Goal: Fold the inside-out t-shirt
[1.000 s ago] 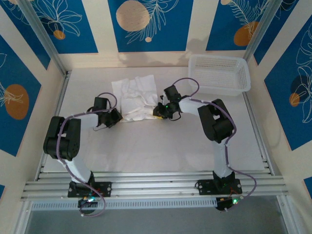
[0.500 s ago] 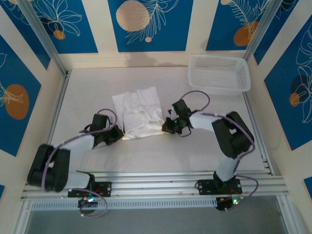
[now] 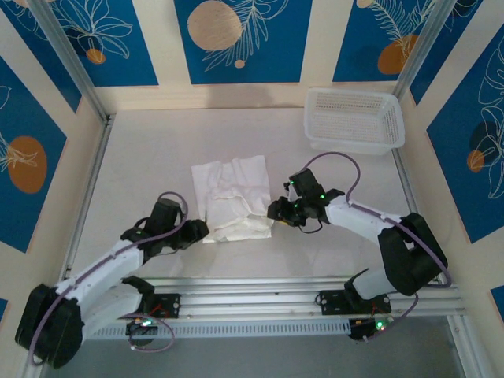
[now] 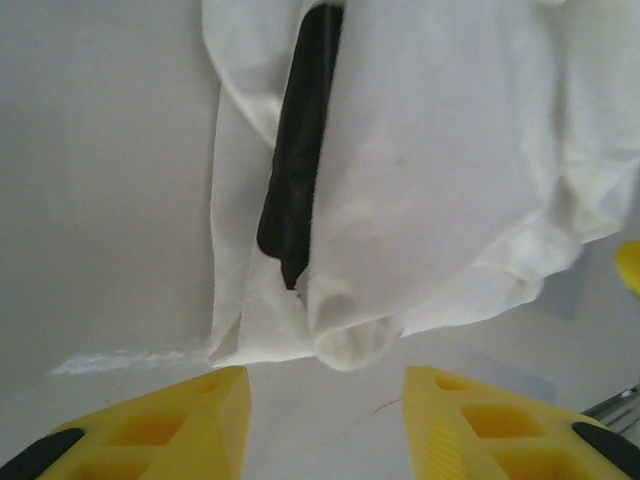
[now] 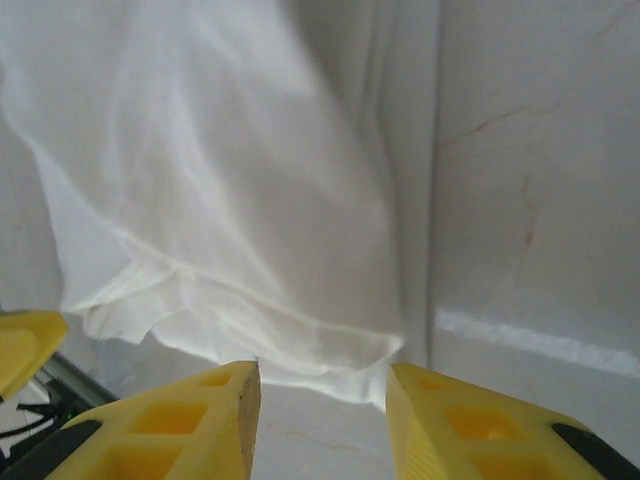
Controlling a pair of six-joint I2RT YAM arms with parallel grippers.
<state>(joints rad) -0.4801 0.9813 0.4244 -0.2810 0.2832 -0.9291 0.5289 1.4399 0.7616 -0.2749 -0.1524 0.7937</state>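
crumpled white thin cloth t-shirt [image 3: 231,193] lies mid pale grey table [image 3: 142,157]. left gripper [image 3: 198,231] at its 7 o'clock corner, right gripper [image 3: 275,210] at 4 o'clock. both fingers apart, empty, just short of cloth.

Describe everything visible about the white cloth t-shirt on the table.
The white cloth t-shirt is thin, soft and wrinkled, folded into a rough rectangle lying flat on the pale table. A dark strip shows between layers near its left edge. The open left gripper and right gripper flank its near end, holding nothing.
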